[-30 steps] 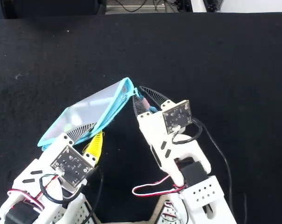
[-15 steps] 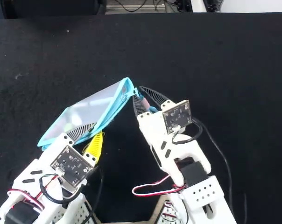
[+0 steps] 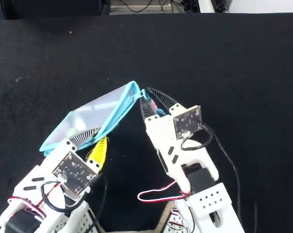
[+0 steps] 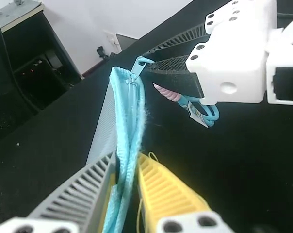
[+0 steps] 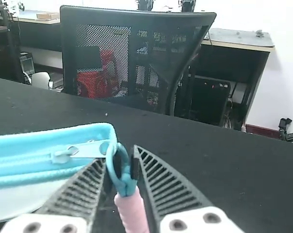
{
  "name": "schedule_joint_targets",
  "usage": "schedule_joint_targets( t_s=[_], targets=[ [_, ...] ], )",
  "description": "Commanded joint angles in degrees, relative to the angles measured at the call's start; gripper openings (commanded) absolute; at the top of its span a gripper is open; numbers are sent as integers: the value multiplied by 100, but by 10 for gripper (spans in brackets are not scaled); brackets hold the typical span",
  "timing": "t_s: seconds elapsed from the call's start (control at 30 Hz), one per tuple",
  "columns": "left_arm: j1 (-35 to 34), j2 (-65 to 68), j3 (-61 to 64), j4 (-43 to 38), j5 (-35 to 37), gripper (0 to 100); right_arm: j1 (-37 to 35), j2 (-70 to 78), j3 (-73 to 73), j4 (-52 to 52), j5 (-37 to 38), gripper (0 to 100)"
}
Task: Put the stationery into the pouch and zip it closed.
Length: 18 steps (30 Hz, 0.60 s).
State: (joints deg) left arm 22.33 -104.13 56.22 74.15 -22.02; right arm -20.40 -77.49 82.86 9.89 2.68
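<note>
The left gripper (image 3: 96,139) is clamped on the pale blue pouch (image 3: 95,116). In the left wrist view its grey and yellow fingers (image 4: 158,187) press the zipper band of one end of the pouch (image 4: 124,121) between them.

The right gripper (image 3: 148,99) sits at the pouch's other end. Its black ribbed fingers (image 5: 158,187) pinch a blue cord loop (image 5: 118,170) that hangs from the zipper pull, with a pink piece (image 5: 129,211) on the cord lying between the fingers just behind the pinch.

The pouch stretches at a slant between the two grippers over the black table (image 3: 209,58), with its zipper edge turned toward the arms. The slider (image 5: 64,154) sits on the zipper close to the end by the right gripper (image 5: 120,158), and the teeth behind it look closed. A mesh office chair (image 5: 137,53) stands beyond the table.
</note>
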Motion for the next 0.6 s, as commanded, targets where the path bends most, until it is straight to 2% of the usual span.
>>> schedule_joint_targets(
  t_s=[0.0, 0.4, 0.57],
  targets=[
    [101, -35, -365, 9, 70, 30, 387, 66, -92, -202, -62, 11],
    [101, -35, -365, 9, 70, 30, 633, 84, -180, -193, -88, 11],
    [101, -35, -365, 9, 70, 30, 642, 760, -488, -193, -88, 11]
  ],
)
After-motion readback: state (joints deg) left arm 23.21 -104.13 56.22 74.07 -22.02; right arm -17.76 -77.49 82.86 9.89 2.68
